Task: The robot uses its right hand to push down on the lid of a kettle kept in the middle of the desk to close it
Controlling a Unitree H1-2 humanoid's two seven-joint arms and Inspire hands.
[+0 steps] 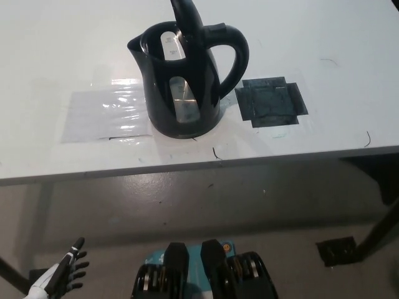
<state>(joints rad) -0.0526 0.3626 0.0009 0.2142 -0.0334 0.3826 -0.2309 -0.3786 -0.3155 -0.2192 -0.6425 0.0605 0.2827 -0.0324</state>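
Observation:
A black electric kettle (184,84) stands on the white desk (56,56), near its front edge and about the middle. Its lid (186,17) is raised, standing up at the back of the opening, and the handle (234,53) points to picture right. My white left hand (64,273) hangs low at the bottom left, below the desk, with fingers apart and nothing in it. My black right hand is nowhere in this view.
A clear shiny sheet (106,114) lies taped to the desk left of the kettle. A dark tape patch (272,101) sits to its right. The desk's front edge (199,167) crosses the picture, with grey floor below and a dark desk leg (374,233) at the right.

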